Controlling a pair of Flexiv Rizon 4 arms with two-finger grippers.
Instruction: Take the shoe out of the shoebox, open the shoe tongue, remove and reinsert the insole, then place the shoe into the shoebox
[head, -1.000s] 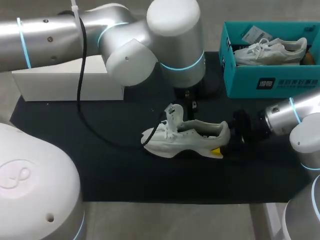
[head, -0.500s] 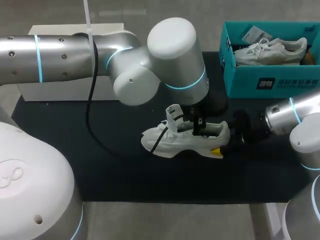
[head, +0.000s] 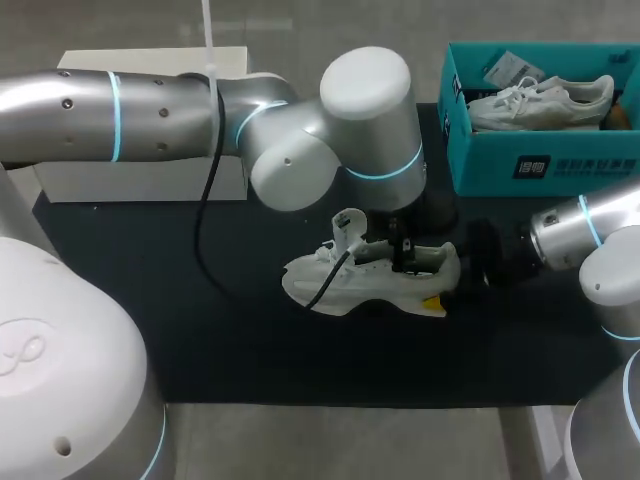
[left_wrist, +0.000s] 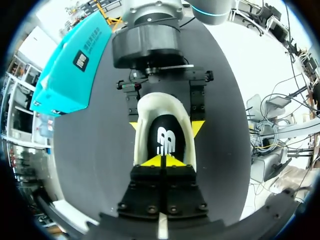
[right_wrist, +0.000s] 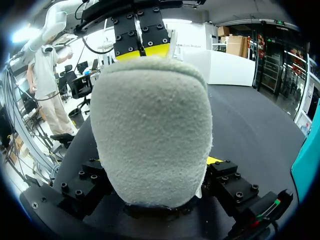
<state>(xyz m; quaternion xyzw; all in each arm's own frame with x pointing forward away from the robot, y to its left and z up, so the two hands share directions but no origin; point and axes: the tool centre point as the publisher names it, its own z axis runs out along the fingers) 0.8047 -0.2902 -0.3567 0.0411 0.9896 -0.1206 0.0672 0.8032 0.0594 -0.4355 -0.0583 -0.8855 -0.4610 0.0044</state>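
A white shoe (head: 350, 280) stands on its sole on the black mat, tongue raised. My right gripper (head: 445, 295) is shut on its heel, one yellow tip on each side of the heel (right_wrist: 150, 130). My left gripper (head: 400, 255) comes down from above into the shoe's opening. In the left wrist view its tips (left_wrist: 162, 161) are shut together against the black insole (left_wrist: 167, 137), with my right gripper (left_wrist: 165, 126) just ahead. Whether the insole is pinched does not show. The teal shoebox (head: 480, 170) stands at the back right with a second white shoe (head: 540, 100) in it.
A white box (head: 140, 175) stands at the back left edge of the black mat (head: 250, 350). My left arm's thick links hang over the mat's middle, above the shoe. A black cable loops down from that arm to the shoe's toe.
My left arm has swung to the right and lowered its shut gripper from behind the shoe into the shoe's opening. My right gripper has kept still on the heel.
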